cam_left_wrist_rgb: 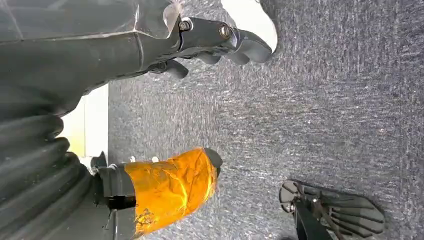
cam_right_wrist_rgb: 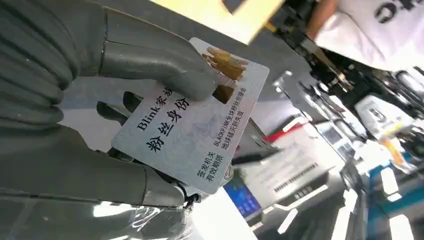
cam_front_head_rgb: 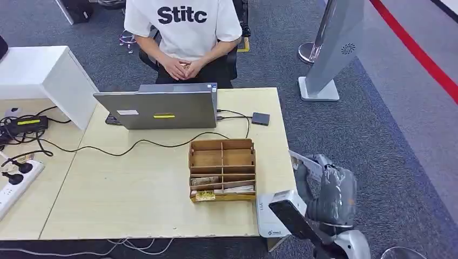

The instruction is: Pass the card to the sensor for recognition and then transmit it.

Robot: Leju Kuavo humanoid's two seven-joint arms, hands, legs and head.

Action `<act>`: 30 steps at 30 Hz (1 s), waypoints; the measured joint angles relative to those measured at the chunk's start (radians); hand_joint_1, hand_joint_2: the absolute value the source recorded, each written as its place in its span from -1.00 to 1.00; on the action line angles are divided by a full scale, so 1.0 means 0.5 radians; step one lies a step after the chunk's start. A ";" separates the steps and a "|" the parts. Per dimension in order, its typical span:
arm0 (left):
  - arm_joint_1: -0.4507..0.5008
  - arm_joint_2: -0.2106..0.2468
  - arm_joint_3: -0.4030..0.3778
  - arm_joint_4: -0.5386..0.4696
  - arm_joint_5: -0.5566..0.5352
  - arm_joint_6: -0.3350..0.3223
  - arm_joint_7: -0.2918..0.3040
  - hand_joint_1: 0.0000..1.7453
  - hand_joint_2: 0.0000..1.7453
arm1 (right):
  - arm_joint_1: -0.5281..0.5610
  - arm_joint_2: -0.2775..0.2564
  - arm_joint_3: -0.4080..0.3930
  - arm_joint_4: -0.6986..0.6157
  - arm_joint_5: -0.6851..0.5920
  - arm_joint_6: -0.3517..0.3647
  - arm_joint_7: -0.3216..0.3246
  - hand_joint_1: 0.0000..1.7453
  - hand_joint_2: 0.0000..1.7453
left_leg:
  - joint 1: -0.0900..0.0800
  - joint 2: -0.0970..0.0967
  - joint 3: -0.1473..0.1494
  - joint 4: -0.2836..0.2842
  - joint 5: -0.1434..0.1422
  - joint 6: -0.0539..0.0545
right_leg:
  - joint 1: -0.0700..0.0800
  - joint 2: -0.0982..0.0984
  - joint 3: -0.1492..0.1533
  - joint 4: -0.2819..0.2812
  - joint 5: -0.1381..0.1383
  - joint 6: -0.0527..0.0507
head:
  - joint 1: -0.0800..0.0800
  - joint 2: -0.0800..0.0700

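Note:
My right hand (cam_front_head_rgb: 330,190) hangs just off the table's near right corner and pinches a pale card (cam_front_head_rgb: 300,161) between thumb and fingers. Up close, the card (cam_right_wrist_rgb: 195,125) carries dark Chinese print and a small picture; the thumb (cam_right_wrist_rgb: 160,65) presses on its face. The sensor (cam_front_head_rgb: 261,118), a flat white box, lies at the table's near right corner. My left hand (cam_left_wrist_rgb: 100,55) hangs over grey carpet with nothing in it, its orange-taped thumb (cam_left_wrist_rgb: 170,185) held apart from the dark fingers (cam_left_wrist_rgb: 225,40).
A person (cam_front_head_rgb: 186,32) sits behind the grey laptop (cam_front_head_rgb: 159,109), hands clasped. A wooden divided box (cam_front_head_rgb: 222,170) stands mid-table, left of my right hand and the sensor. The white sensor (cam_front_head_rgb: 268,218) sits at the near right corner. Power strips and cables (cam_front_head_rgb: 19,162) lie at the left.

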 joint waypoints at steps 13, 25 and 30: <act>-0.009 -0.009 0.084 0.000 -0.107 0.011 -0.008 -1.00 1.00 | 0.218 -0.052 0.016 0.423 -0.304 0.036 0.014 1.00 1.00 | 0.000 0.002 0.002 0.000 0.001 0.000 | 0.000 0.001 0.001 0.000 0.001 -0.001 | -0.001 0.000; -0.013 -0.009 0.102 0.000 -0.150 0.011 -0.008 -1.00 1.00 | 0.218 -0.056 0.016 0.520 -0.313 0.080 0.019 1.00 1.00 | 0.000 0.002 0.002 0.000 0.001 0.000 | 0.000 0.001 0.001 0.000 0.001 -0.001 | -0.001 0.000; -0.017 -0.009 0.115 0.000 -0.193 0.011 -0.009 -1.00 1.00 | 0.193 -0.056 0.015 0.607 -0.433 0.143 -0.011 1.00 1.00 | 0.000 0.002 0.002 0.000 0.001 0.000 | 0.000 0.001 0.001 0.000 0.001 -0.001 | -0.001 0.000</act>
